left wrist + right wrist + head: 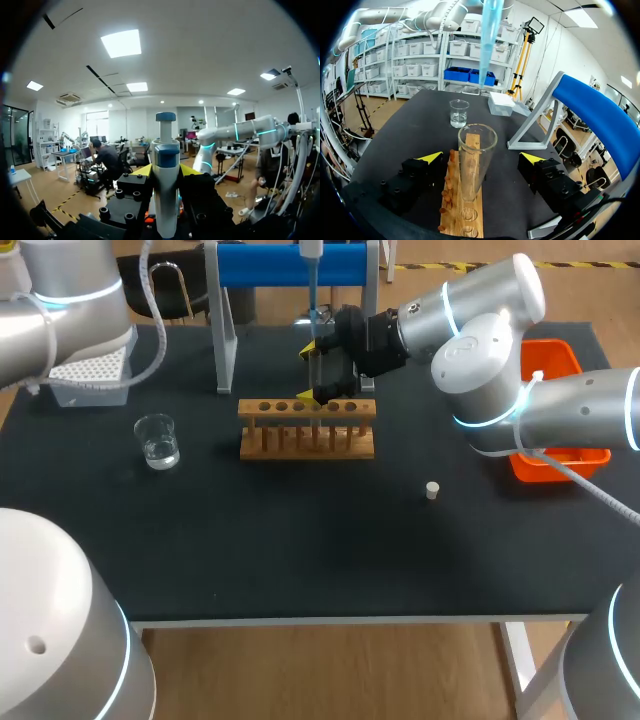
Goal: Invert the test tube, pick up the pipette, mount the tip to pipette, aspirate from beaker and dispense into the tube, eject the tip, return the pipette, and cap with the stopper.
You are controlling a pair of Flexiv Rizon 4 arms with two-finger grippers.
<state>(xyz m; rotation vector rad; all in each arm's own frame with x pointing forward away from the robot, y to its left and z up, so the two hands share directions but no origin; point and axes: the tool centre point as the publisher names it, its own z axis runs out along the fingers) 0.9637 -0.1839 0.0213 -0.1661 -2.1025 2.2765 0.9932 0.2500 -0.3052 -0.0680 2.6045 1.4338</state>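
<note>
Bare mat (300,540) between beaker (157,441) and stopper (432,490) before the rack (307,450); blue stand (290,265) close behind it.

In the head view the pipette (311,252) is cut off by the upper edge, so the left gripper (166,171) that holds it is not seen there. In the left wrist view its yellow tips (141,170) are mostly covered by the pipette's body, whose lower part is cut off. The test tube (476,150) is visible in the head view between the right gripper's open fingers. The tip box (95,368) is partly covered by the left arm (60,310), and the orange bin (555,355) by the right arm (500,350). Whether liquid is held in the pipette tip (489,40) cannot be told.
</note>
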